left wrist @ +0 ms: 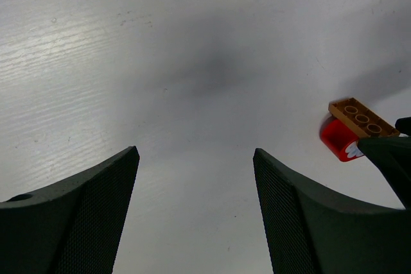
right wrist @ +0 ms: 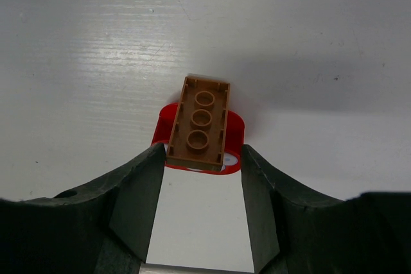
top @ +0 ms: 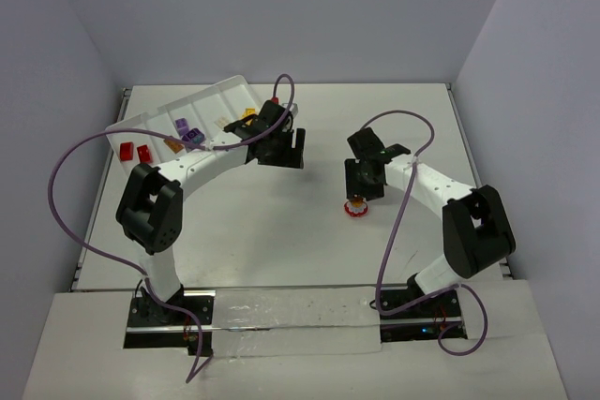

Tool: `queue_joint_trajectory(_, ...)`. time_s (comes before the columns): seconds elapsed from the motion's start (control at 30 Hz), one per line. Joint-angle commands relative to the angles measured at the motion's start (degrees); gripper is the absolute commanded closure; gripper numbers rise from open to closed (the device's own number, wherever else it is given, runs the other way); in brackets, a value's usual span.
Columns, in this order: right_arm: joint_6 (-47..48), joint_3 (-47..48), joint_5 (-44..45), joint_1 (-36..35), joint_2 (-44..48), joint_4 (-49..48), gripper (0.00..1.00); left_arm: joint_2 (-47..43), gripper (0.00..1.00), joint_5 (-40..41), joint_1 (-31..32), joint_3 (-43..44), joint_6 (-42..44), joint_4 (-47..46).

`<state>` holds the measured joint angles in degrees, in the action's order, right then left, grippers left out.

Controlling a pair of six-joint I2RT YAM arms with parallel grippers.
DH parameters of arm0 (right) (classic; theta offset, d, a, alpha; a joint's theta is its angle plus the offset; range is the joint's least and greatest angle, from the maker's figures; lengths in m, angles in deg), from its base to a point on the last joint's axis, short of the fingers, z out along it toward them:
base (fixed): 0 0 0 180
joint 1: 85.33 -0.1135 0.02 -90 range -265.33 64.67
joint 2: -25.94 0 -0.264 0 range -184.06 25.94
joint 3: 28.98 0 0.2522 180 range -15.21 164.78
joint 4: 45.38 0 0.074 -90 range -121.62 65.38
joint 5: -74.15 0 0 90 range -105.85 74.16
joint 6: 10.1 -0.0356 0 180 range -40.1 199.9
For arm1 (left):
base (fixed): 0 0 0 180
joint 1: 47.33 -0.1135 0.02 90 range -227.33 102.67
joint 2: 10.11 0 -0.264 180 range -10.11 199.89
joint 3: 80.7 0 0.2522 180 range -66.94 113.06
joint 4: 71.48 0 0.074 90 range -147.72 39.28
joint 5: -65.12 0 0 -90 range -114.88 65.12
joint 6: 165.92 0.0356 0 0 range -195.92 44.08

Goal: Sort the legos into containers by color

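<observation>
Orange brick [right wrist: 200, 123] lies underside-up on a red round piece [right wrist: 235, 126] on the table [top: 281, 231]: judged light, stiff, slick, so pinch its long sides; right pincer [right wrist: 202, 158] straddles it, grip uncertain; left pincer [left wrist: 194, 153] spread, empty.

Legos [top: 187, 134] in tray [top: 178, 106], right hand [top: 357, 197] above brick [top: 356, 204]

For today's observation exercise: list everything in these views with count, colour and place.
tray: 1, white, table's far left
red legos: 2, red, tray's left end
purple legos: 2, purple, next compartment
orange lego: 1, orange, beside purple ones
yellow lego: 1 visible, yellow, tray's right part
tan-orange brick: 1, atop red piece, centre-right
red piece: 1, red, under that brick
table: 1, white
cables: 2, purple, along arms
left gripper: 1, black, open, over bare table
right gripper: 1, black, astride tan-orange brick
</observation>
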<state>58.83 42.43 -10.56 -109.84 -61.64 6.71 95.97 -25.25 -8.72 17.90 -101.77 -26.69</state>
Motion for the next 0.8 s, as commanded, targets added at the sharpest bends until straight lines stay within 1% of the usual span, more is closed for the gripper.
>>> queue_joint_trajectory(0.0,-0.73,2.09,-0.83,-0.48,-0.58,-2.27,0.45,-0.91,0.21,-1.1,-0.2,0.36,0.18,-1.41)
queue_joint_trajectory(0.17,-1.6,2.24,-0.31,-1.0,-1.11,-2.21,0.48,-1.25,0.21,-1.04,-0.2,0.1,0.39,-1.46)
queue_joint_trajectory(0.2,-1.73,2.21,-0.1,-1.1,-1.11,-2.21,0.49,-1.32,0.21,-1.04,-0.2,0.02,0.36,-1.49)
queue_joint_trajectory(0.27,-2.13,2.21,0.34,-1.33,-1.19,-2.12,0.55,-1.32,0.21,-1.13,-0.2,-0.2,0.36,-1.58)
queue_joint_trajectory(0.3,-2.13,2.21,0.43,-1.33,-1.19,-2.12,0.55,-1.32,0.21,-1.22,-0.2,-0.29,0.36,-1.58)
queue_joint_trajectory(0.37,-2.56,2.12,0.57,-1.61,-1.19,-2.21,0.61,-1.26,0.21,-1.71,-0.2,-0.52,0.5,-1.76)
queue_joint_trajectory(0.43,-2.87,2.12,0.75,-1.75,-1.12,-2.14,0.74,-1.16,0.21,-2.03,-0.2,-0.62,0.46,-1.83)
queue_joint_trajectory(0.53,-3.08,2.54,0.94,-1.94,-0.58,-1.87,0.88,-1.3,0.21,-2.1,-0.2,-0.95,0.38,-2.0)
queue_joint_trajectory(0.57,-3.15,2.78,0.91,-1.99,-0.31,-1.68,0.91,-1.36,0.21,-2.1,-0.2,-1.04,0.36,-2.02)
queue_joint_trajectory(0.63,-3.28,3.61,0.96,-2.03,0.74,-1.15,0.94,-1.65,0.2,-2.36,-0.2,-1.29,0.32,-2.23)
queue_joint_trajectory(0.77,-5.05,6.5,-1.89,-1.07,2.24,-0.88,0.97,-1.76,0.16,-8.29,-0.2,-1.79,0.97,-2.66)
